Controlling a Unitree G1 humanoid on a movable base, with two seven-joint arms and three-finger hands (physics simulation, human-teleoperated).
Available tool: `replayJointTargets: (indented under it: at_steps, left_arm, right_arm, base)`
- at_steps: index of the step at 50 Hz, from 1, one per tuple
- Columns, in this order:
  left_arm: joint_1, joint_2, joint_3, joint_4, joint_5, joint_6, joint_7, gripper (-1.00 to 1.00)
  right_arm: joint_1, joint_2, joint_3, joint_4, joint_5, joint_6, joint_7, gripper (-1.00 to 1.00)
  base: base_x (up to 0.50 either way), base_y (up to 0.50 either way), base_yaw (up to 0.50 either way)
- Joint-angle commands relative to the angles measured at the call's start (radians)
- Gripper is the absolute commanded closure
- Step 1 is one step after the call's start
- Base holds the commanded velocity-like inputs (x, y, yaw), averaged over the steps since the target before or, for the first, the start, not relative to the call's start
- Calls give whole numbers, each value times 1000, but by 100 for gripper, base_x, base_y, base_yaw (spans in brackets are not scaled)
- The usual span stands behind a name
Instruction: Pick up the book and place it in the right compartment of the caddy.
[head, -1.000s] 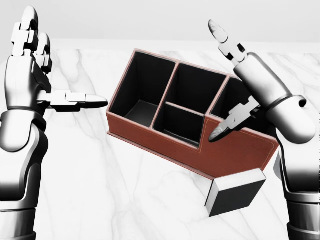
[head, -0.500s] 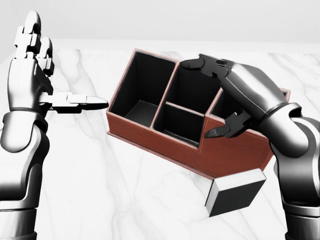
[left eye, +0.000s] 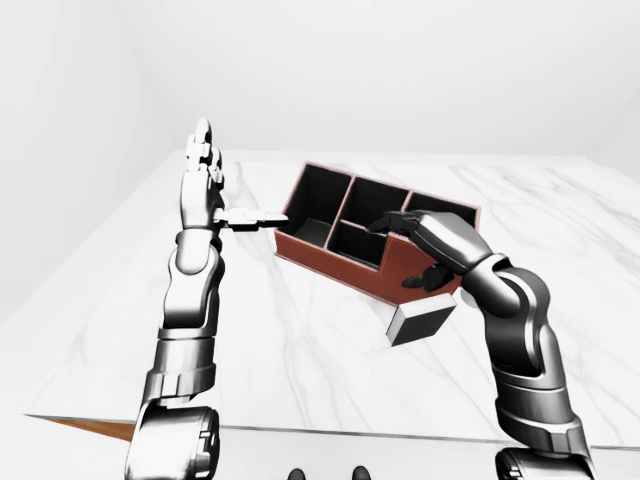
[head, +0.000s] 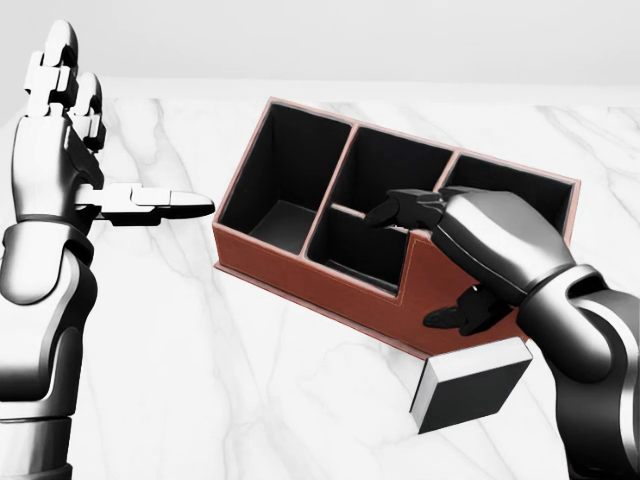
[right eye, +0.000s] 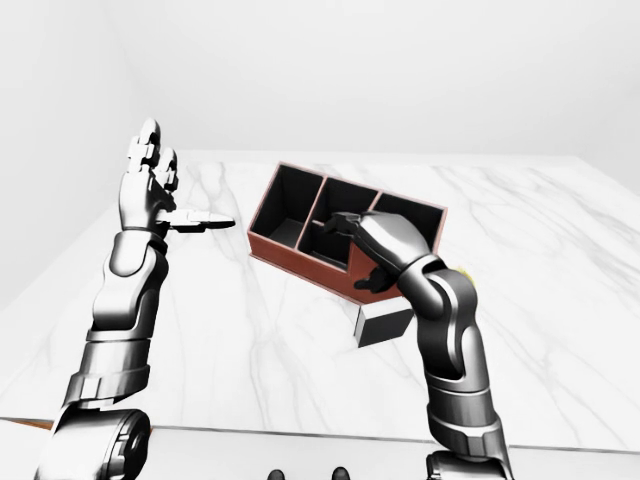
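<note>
White-veined marble forms the bench (head: 200, 350); on it, centre of the head view, sits the red-brown caddy (head: 330, 270) with its dark compartments, and touching its lower right corner lies the book (head: 470, 385), a dark block with a pale edge, at the lower right of the frame.

The right hand (head: 440, 265) has come down; a second ago it stood raised at the upper right with fingers pointing up, half a second ago it had tipped forward over the caddy's right compartment, and now it lies low across the caddy's near wall, just above the book; its fingers are spread and curved, gripping nothing; one tip reaches toward the middle divider, the thumb hangs near the book's top without clearly touching it. That descent reads as the approach to the pick; the book is not yet grasped, so nearly the whole task remains.

The left hand (head: 80, 170), upper left, has not shifted; it is spread, two fingers up and one jutting right toward the caddy, holding nothing; caddy and book lie where they did.
</note>
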Motion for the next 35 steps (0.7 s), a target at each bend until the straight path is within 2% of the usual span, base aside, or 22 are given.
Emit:
replayJointTargets:
  at_steps: [1,20,35]
  left_arm:
    - [2,1,1,-6,-2,0,1,-100]
    - [-6,1,1,28,-4,0,3,-100]
    - [-5,2,2,37,-8,0,2,-100]
  right_arm:
    - [88,19,-4,-76,-67,0,18,-29]
    - [212,69,40,-112,-182,0,18,-27]
    - [258,88,49,-128,-186,0,18,-27]
  base:
    - [0,0,0]
    - [0,0,0]
    - [0,0,0]
